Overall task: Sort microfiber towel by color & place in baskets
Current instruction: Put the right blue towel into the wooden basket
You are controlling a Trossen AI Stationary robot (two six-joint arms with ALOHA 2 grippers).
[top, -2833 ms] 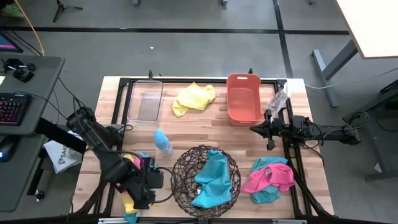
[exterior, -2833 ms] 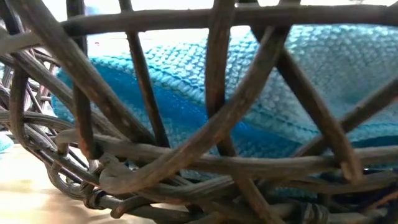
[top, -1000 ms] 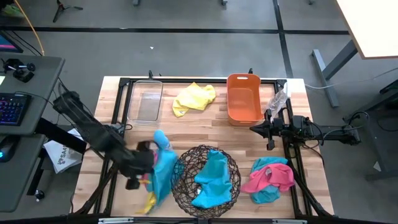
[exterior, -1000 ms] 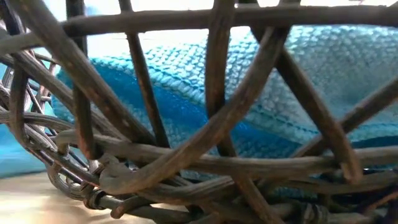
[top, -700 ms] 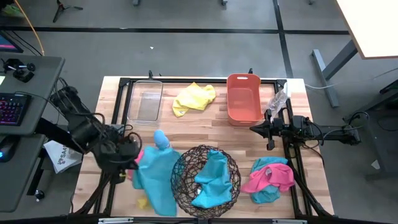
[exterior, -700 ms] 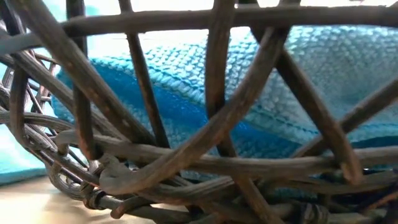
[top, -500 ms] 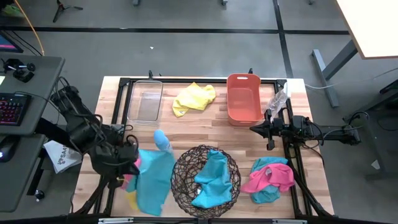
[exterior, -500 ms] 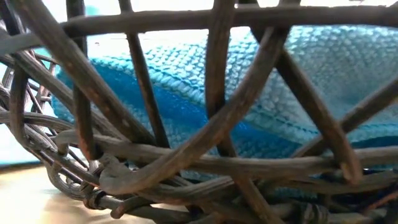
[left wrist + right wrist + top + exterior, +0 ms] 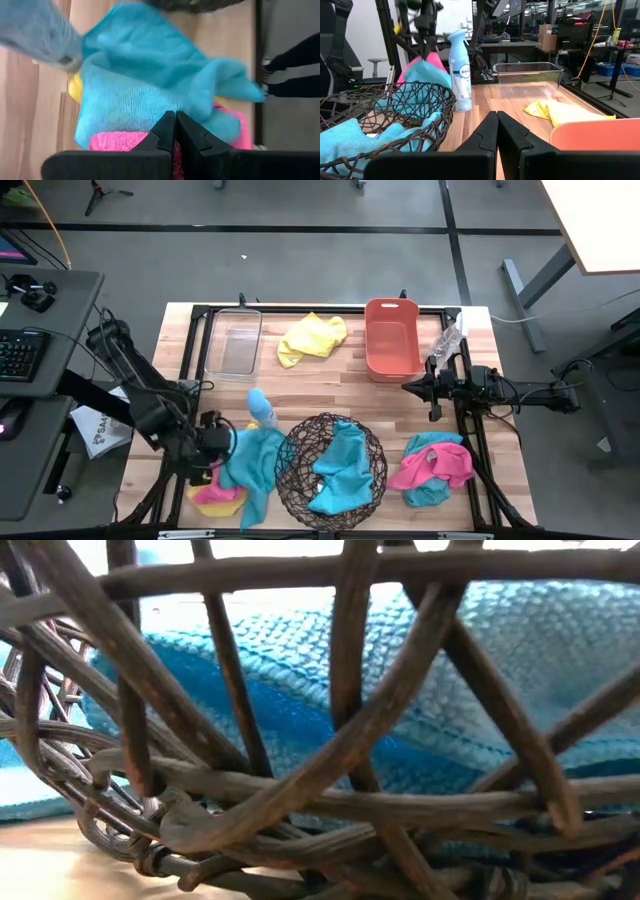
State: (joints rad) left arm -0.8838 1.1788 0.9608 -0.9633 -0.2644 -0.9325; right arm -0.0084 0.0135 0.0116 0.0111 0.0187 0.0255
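**A:** What lies nearest the front edge of the bench (image 9: pixel 330 385)?

**B:** At the front left, the left pincer (image 9: pixel 222 448) is closed on a teal towel (image 9: pixel 250 465) that hangs from it beside the round wire basket (image 9: pixel 290 455). In the left wrist view its two fingers meet tip to tip against that teal cloth. A pink towel (image 9: pixel 212 495) is held up with it, and beneath them a strip of yellow cloth (image 9: pixel 222 506) lies on the wood.

**A:** And the wire basket itself?

**B:** It sits front and centre and holds another teal towel (image 9: pixel 340 470). The low view is filled by its brown bars with teal cloth behind them. To its right, at the front right corner, is a heap with a pink towel on top (image 9: pixel 435 465) and a teal one below (image 9: pixel 425 492).

**A:** What is in the middle of the bench?

**B:** A light-blue spray bottle (image 9: pixel 260 408) stands just behind the held towels. The right pincer (image 9: pixel 408 387) waits at the right side, pointing toward the centre, its fingers pressed together with nothing between them.

**A:** And the far edge?

**B:** From left to right: a clear tub (image 9: pixel 233 343), a crumpled yellow towel (image 9: pixel 312 338) on the wood, an orange bin (image 9: pixel 392 340), and a clear plastic bottle (image 9: pixel 446 338) by the far right corner.
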